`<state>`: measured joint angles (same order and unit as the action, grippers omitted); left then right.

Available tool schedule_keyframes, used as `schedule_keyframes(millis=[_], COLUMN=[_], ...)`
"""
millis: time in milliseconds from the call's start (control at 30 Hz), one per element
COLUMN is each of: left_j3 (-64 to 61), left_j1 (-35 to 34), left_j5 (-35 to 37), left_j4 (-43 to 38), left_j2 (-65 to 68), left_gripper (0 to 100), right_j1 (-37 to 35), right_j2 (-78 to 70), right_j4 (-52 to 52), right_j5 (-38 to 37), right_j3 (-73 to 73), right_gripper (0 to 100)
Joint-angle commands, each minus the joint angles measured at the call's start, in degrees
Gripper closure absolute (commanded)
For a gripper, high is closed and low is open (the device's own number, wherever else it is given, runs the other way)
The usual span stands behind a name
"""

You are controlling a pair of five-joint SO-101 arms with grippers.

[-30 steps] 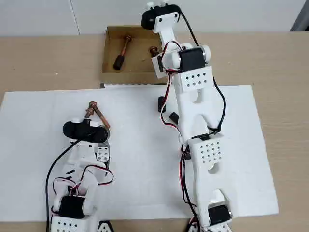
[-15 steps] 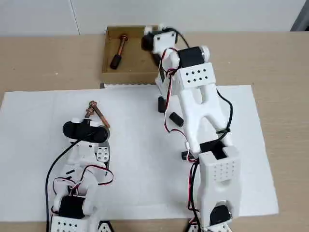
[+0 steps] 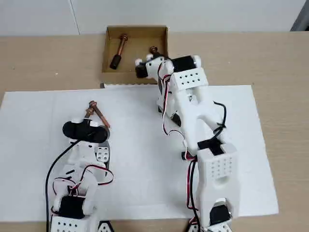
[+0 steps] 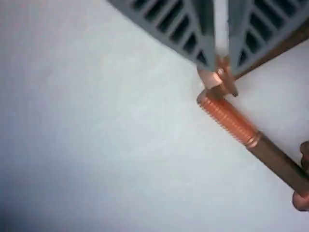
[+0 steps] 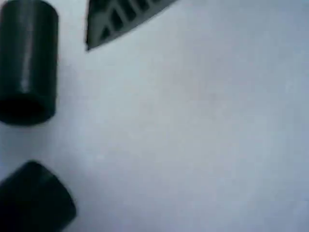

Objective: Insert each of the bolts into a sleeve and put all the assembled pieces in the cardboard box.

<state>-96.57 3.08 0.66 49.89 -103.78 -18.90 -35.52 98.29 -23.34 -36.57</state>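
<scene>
Left gripper (image 4: 219,60) hangs over 3 bolts (image 4: 231,121) on the paper (image 3: 38,145), fingers (image 4: 183,29) nearly pressed together, tips at 1 bolt's head. Right gripper (image 3: 144,67) sits near 2 sleeves (image 5: 26,63); its grip, cannot tell. Bolts look stiff, light, slick, likely to roll: grab mid-shank.

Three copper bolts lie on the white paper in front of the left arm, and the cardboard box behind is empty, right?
Not quite: the cardboard box is not empty. The high view shows a bolt in a black sleeve lying in it, and a second bolt head too. The three copper bolts do lie on the white paper in front of the left arm.
</scene>
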Motion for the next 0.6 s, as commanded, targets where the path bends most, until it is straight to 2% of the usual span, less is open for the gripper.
schedule_keyframes(millis=[0, 567], left_j3=[0.2, 0.2], left_j1=[-0.3, -0.3], left_j5=[-0.4, -0.4], left_j4=[0.1, 0.1], left_j2=[-0.4, -0.4], left_gripper=[99, 99], right_j1=[0.0, 0.3], right_j2=[-0.8, -12.2], right_j4=[-1.2, -1.3], right_j5=[-0.6, -0.6], right_j3=[-0.1, -0.1], right_gripper=[86.9, 87.6])
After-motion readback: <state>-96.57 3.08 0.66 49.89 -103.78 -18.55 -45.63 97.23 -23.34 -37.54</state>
